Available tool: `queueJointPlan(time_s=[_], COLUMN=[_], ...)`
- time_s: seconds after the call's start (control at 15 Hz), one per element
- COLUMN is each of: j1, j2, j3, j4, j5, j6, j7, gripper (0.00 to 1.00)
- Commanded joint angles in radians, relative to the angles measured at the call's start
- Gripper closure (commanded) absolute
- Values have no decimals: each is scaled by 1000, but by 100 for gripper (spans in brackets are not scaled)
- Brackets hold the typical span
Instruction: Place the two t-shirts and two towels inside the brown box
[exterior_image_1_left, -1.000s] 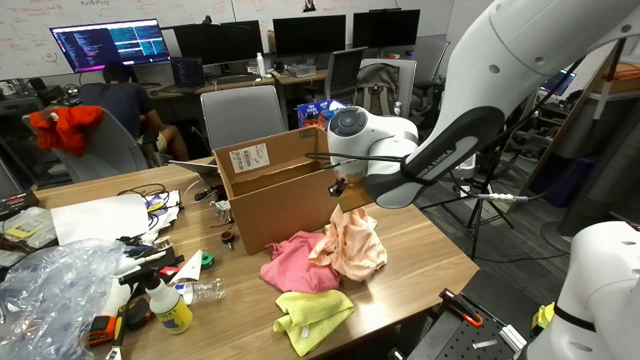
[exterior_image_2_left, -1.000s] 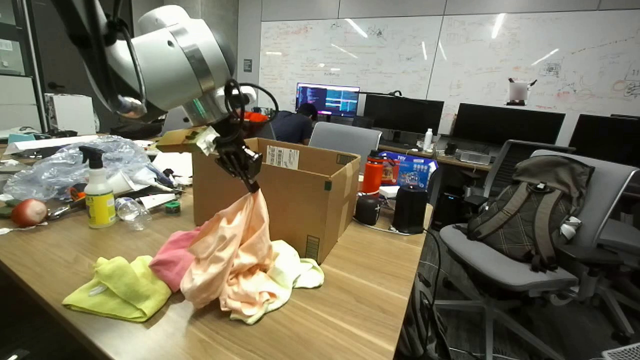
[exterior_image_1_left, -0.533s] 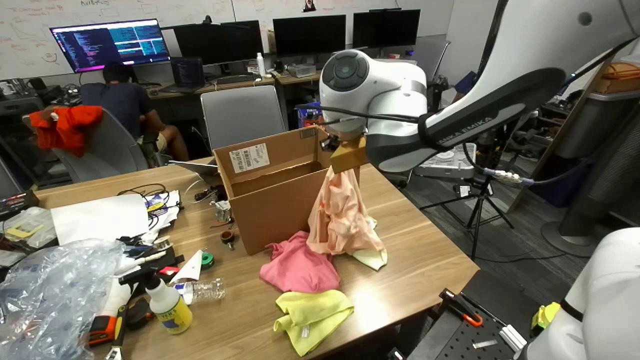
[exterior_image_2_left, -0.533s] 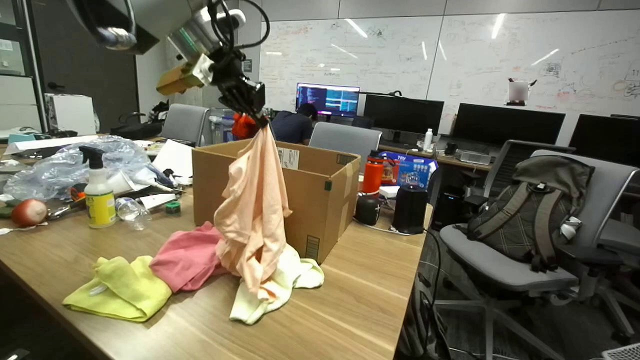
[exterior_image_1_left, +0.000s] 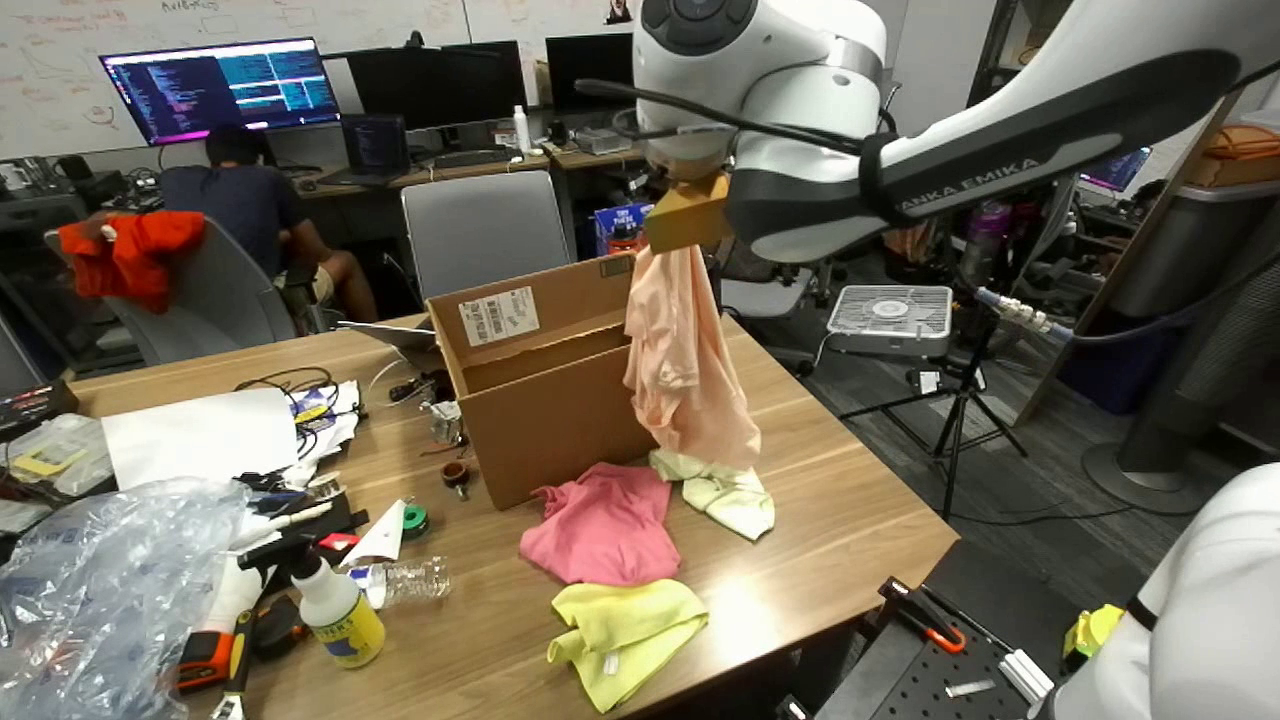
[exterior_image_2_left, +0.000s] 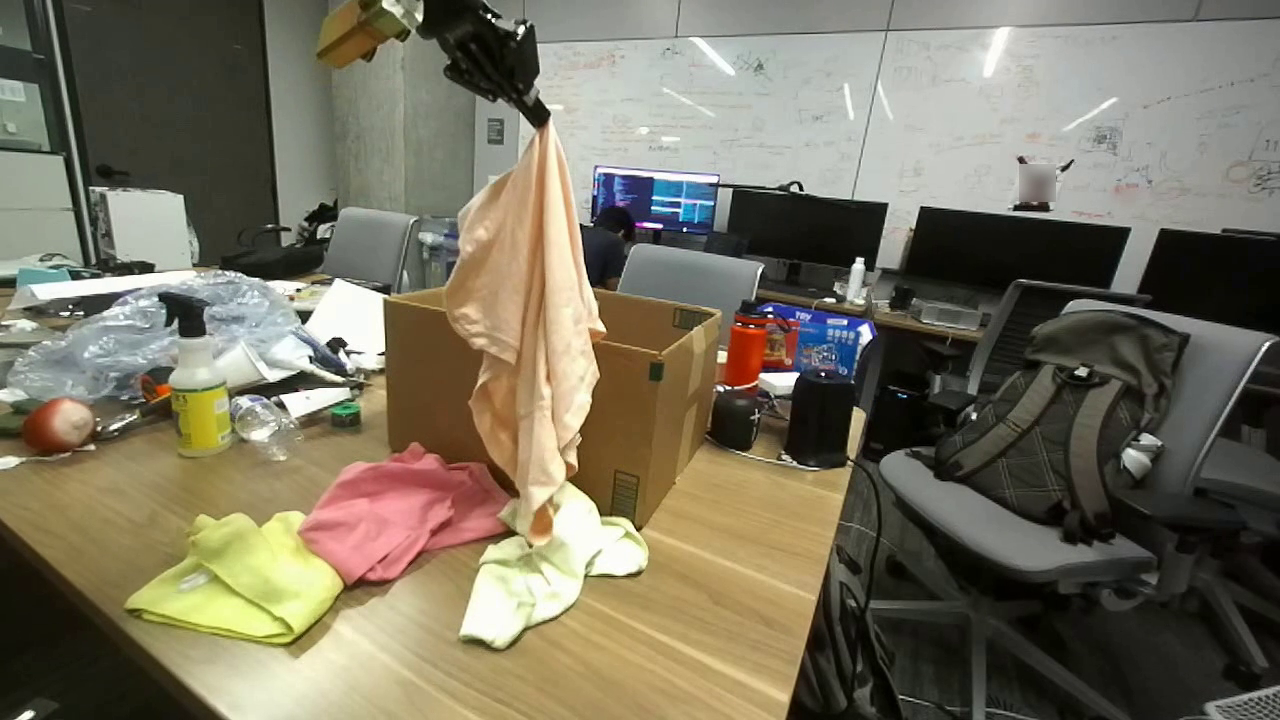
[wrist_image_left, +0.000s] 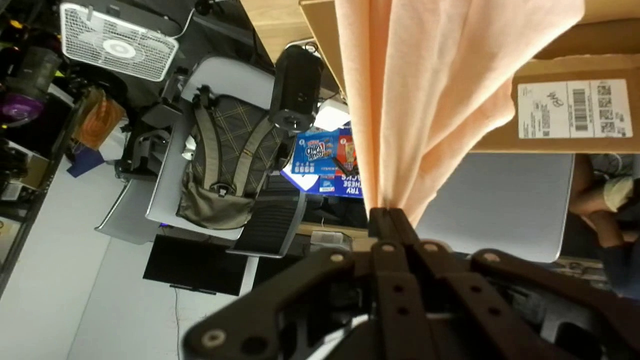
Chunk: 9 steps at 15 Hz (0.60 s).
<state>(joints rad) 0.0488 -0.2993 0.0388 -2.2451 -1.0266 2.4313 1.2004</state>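
My gripper (exterior_image_2_left: 540, 115) is shut on the peach t-shirt (exterior_image_2_left: 530, 330), as the wrist view also shows (wrist_image_left: 392, 212). The t-shirt hangs in a long drape beside the near side of the brown box (exterior_image_1_left: 560, 420), above the table. Its lower end is close over the cream-white towel (exterior_image_2_left: 545, 575); I cannot tell if they touch. The pink t-shirt (exterior_image_1_left: 605, 525) lies crumpled in front of the box. The yellow-green towel (exterior_image_1_left: 630, 635) lies folded near the table's front edge. The box is open at the top; its floor is hidden.
A spray bottle (exterior_image_1_left: 345, 620), a clear plastic bottle (exterior_image_1_left: 410, 580) and a plastic bag (exterior_image_1_left: 110, 590) lie on one side of the cloths. An orange bottle (exterior_image_2_left: 745, 350) and a black speaker (exterior_image_2_left: 822, 420) stand beside the box. A chair (exterior_image_1_left: 485, 225) is behind it.
My gripper has risen well above the box rim, lifting the peach t-shirt off the table. The cream-white towel beneath is now uncovered. The pink t-shirt and yellow-green towel stay put.
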Motion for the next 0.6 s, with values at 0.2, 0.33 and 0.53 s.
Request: queueJointPlan(time_s=[0.2, 0.33, 0.53], j1=[-38, -33, -25], j2=[17, 30, 68], j3=[73, 86, 103], j4=[180, 234, 322], j5=[-82, -103, -126], j6=[-92, -123, -156], j7=[2, -1, -12], gripper=[100, 100, 100])
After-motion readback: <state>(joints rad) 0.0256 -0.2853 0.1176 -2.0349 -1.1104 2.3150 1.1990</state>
